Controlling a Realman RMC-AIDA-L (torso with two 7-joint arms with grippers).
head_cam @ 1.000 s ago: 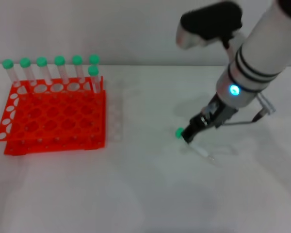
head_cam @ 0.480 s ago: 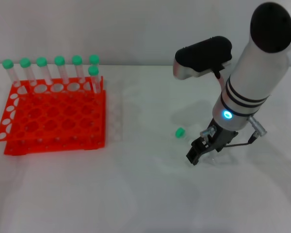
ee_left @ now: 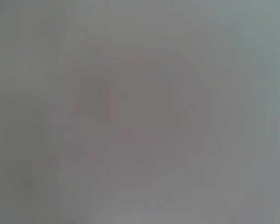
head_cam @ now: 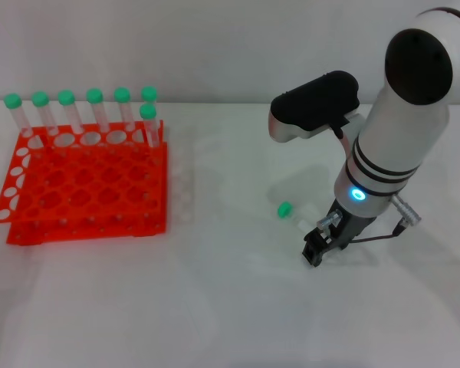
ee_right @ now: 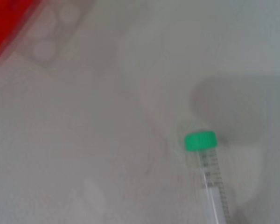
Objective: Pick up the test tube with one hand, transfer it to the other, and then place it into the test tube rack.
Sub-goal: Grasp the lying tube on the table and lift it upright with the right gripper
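Observation:
The test tube [head_cam: 291,215] lies on the white table, its green cap pointing toward the rack and its clear body running under my right gripper [head_cam: 316,249]. That gripper is low over the tube's tip end, at table height. In the right wrist view the tube's green cap [ee_right: 200,141] and graduated body show close up. The orange-red test tube rack [head_cam: 84,192] stands at the left of the table, well apart from the tube; its corner shows in the right wrist view [ee_right: 9,23]. My left gripper is out of view; its wrist view shows only a blank grey surface.
Several green-capped tubes [head_cam: 94,111] stand upright in the rack's back row. A bare stretch of white table [head_cam: 222,230] lies between the rack and the lying tube. The right arm's big white forearm [head_cam: 399,146] hangs over the table's right side.
My right arm has swung down and toward me, carrying its gripper from beside the green cap along the tube to its tip end. The tube's cap has stayed in place.

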